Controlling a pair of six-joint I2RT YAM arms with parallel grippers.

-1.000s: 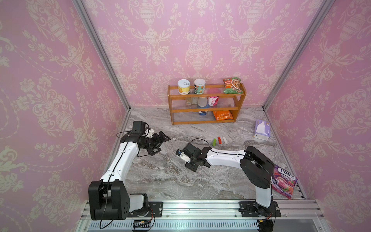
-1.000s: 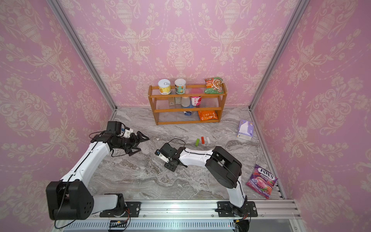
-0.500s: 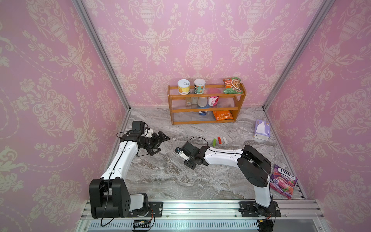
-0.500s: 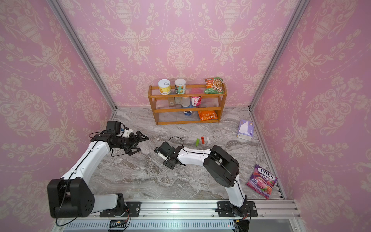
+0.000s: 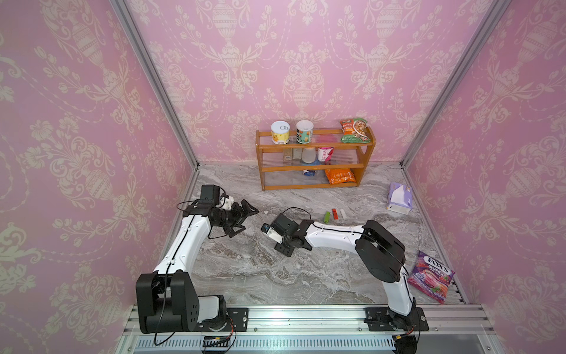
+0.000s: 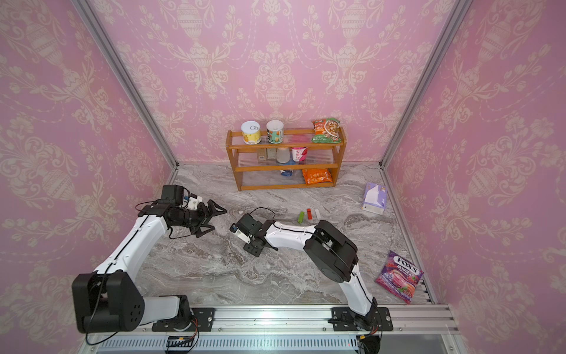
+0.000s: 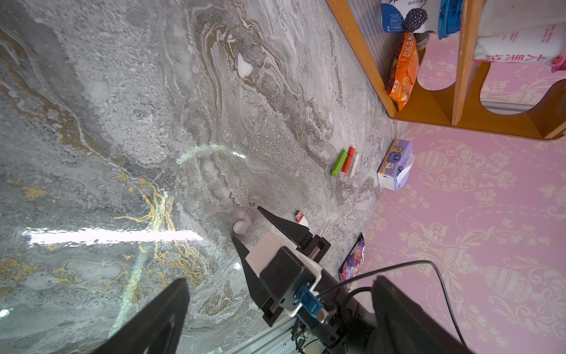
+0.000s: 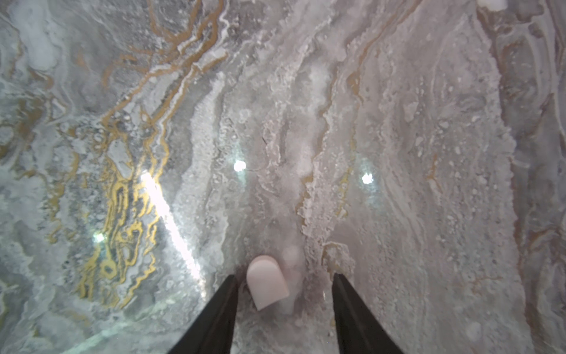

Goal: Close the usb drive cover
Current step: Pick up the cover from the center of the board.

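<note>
A small pale pink USB cover [image 8: 267, 281] lies flat on the marble between the fingers of my right gripper [image 8: 284, 275]. The jaws stand wider than the cover, which sits near one finger and is not clamped. The left wrist view shows the same cover [image 7: 241, 226] at the right fingers' tips, and a short red-and-white USB drive [image 7: 301, 218] with a bare plug on the table just beyond them. In both top views the right wrist [image 5: 283, 245] hides both pieces. My left gripper [image 5: 248, 219] hovers wide open and empty to its left.
Green [image 5: 327, 217], red [image 5: 334, 213] and white [image 5: 343, 214] sticks lie in a row behind the right arm. A wooden shelf [image 5: 312, 148] with cans and snacks stands at the back. A tissue pack [image 5: 399, 198] and a candy bag [image 5: 431, 276] lie at the right.
My right gripper has shifted slightly left and back over the table, and its jaws have widened a little. The left arm has not moved.
</note>
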